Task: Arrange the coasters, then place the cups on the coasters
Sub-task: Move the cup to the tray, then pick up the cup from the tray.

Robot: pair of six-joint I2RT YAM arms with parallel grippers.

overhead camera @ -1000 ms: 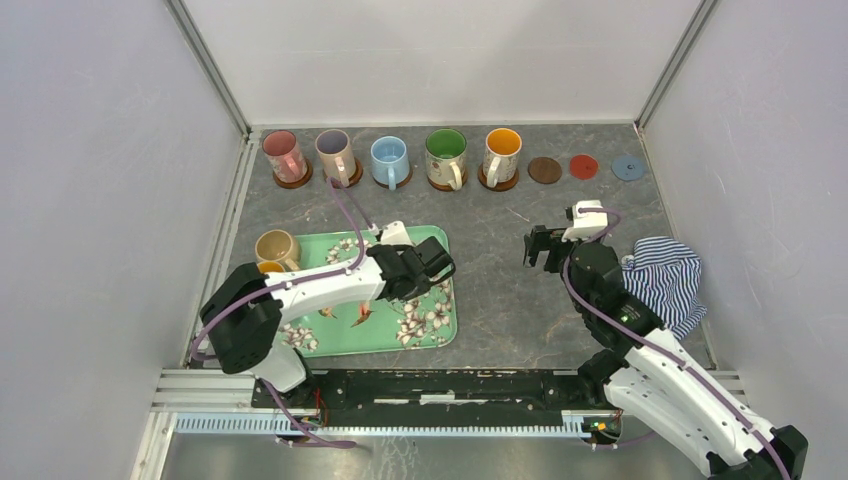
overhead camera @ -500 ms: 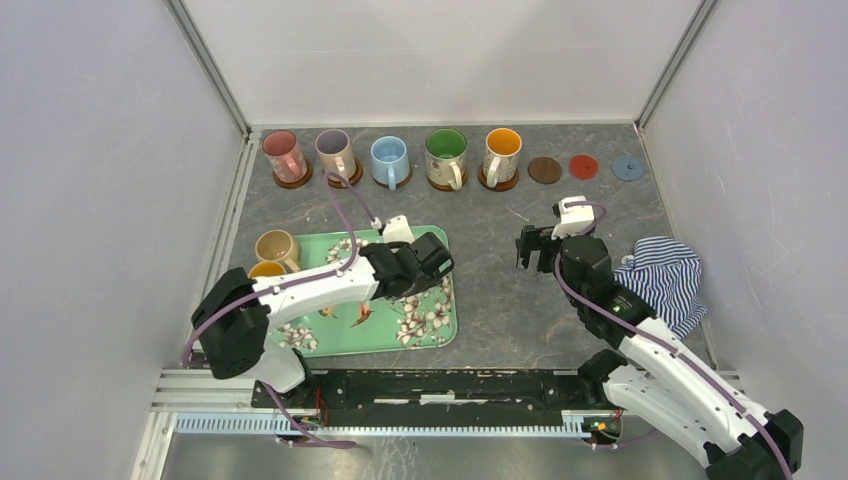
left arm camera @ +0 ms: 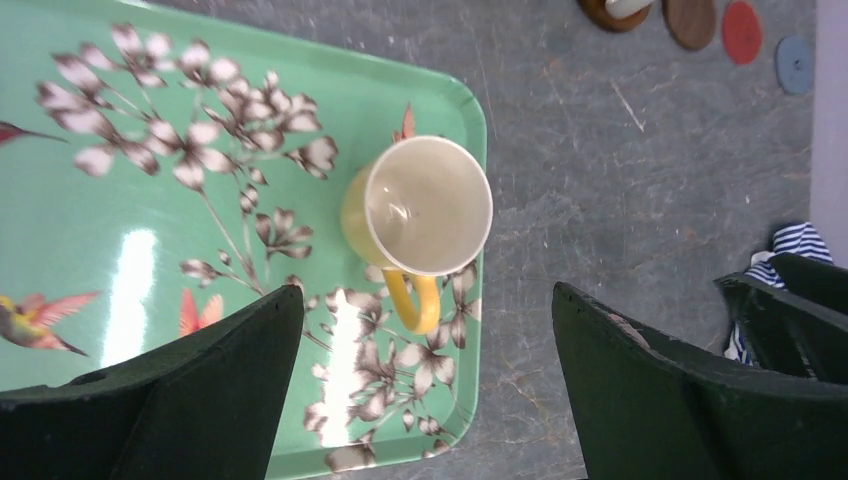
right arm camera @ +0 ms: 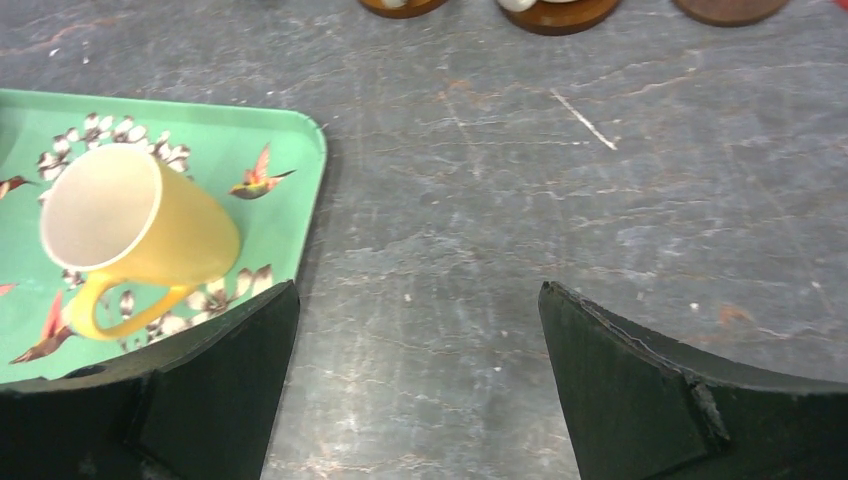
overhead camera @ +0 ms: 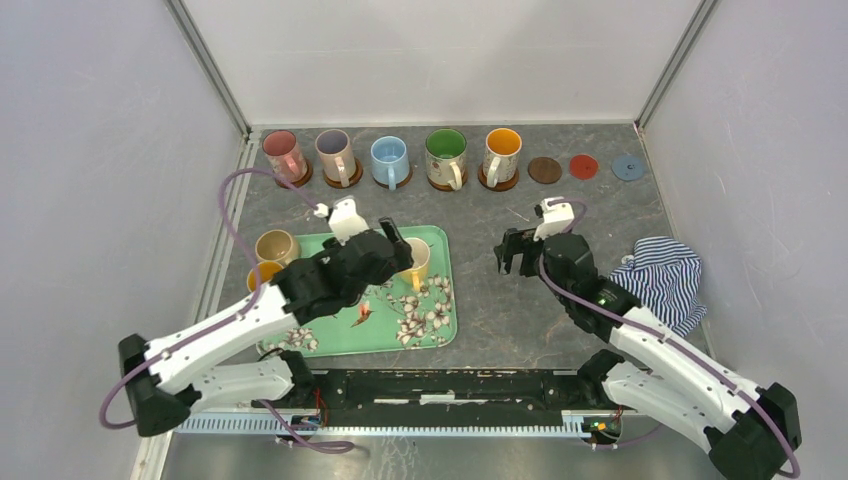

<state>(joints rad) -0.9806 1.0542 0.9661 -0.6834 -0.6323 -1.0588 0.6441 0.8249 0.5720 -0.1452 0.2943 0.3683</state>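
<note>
Green floral tray (left arm camera: 60, 240) lies under the left pincer (left arm camera: 425, 300), whose jaws stand spread wide and pinch nothing. Just beyond its tips, on the tray corner nearest the right pincer (right arm camera: 417, 290), a yellow mug (left arm camera: 425, 205) stands upright and empty. Its handle is turned back towards the left pincer, and it is clear of both fingers. The right pincer hangs over bare grey tabletop (right arm camera: 560, 200) just beside that corner, its jaws likewise spread and empty, with the mug to its left. A striped cloth (overhead camera: 660, 280) lies to its right.

Left of the left pincer, a tan mug (overhead camera: 275, 245) and an orange-lined mug (overhead camera: 262, 270) stand at the tray's edge; I cannot tell whether they are on it.

Farthest ahead, a pink mug (overhead camera: 283, 152), lilac mug (overhead camera: 335, 152), light blue mug (overhead camera: 389, 157), green mug (overhead camera: 446, 153) and orange mug (overhead camera: 503, 150) stand in a row on wooden coasters (overhead camera: 293, 183). Three bare coasters continue the row rightwards: a dark brown coaster (overhead camera: 545, 169), a red coaster (overhead camera: 583, 166) and a blue-grey coaster (overhead camera: 628, 167).
</note>
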